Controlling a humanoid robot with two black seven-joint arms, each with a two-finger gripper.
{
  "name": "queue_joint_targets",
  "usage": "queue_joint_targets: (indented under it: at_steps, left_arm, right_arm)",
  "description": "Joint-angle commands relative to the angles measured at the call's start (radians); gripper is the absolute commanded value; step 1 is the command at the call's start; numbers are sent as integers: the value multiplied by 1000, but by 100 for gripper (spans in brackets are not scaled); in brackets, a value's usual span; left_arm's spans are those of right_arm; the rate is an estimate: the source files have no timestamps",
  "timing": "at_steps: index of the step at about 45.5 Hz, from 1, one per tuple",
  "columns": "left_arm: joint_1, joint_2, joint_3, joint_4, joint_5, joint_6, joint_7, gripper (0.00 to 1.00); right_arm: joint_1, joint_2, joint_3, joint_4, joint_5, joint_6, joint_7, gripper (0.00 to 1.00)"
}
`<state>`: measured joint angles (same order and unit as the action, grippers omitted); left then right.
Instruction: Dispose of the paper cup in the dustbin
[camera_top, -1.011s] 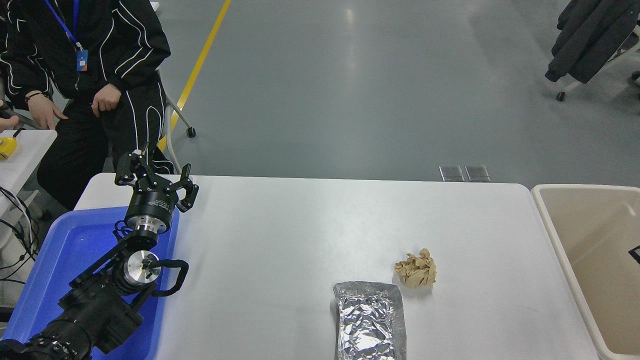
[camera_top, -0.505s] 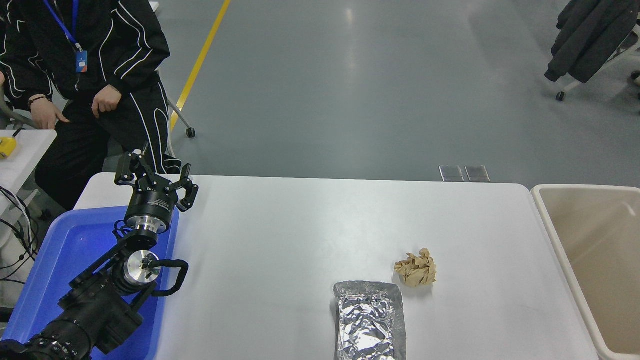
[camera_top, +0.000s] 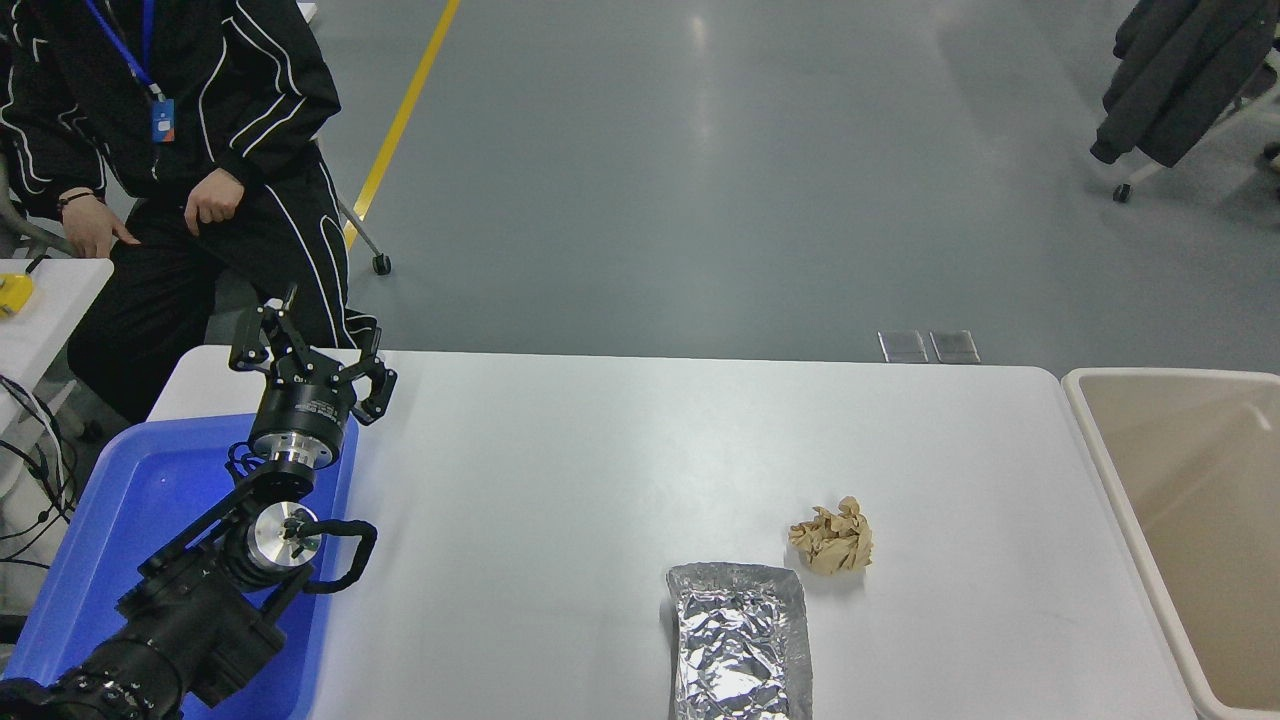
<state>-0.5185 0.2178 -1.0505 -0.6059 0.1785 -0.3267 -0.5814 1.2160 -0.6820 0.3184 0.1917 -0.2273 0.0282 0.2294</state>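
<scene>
The paper cup is not in view anywhere on the table or in the visible part of the bin. The beige dustbin (camera_top: 1105, 445) stands at the table's right end, cut off by the picture's right edge; what shows of its inside is bare. My left gripper (camera_top: 308, 345) is parked over the far corner of the blue tray at the left, its fingers spread open and empty. My right arm and gripper are out of view.
A crumpled tan paper ball (camera_top: 832, 538) lies right of centre. A silver foil tray (camera_top: 740, 642) lies at the front edge. A bright blue tray (camera_top: 120, 520) sits under the left arm. A seated person (camera_top: 190, 150) is at the far left.
A dark tip that showed inside the dustbin at the right edge one second ago has gone from view. The person shifted slightly. The left arm has not moved.
</scene>
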Motion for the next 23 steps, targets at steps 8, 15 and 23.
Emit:
queue_joint_targets:
  at_steps: [8,15,23]
  left_arm:
    - [0,0,0,0,-1,0,0,100]
    - [0,0,0,0,-1,0,0,100]
    - [0,0,0,0,-1,0,0,100]
  right_arm:
    - [-79,-25,450,363,0,-2,2,100]
    - [-217,11,499,514,0,-4,2,100]
    - [-371,119,528,531,0,10,2,100]
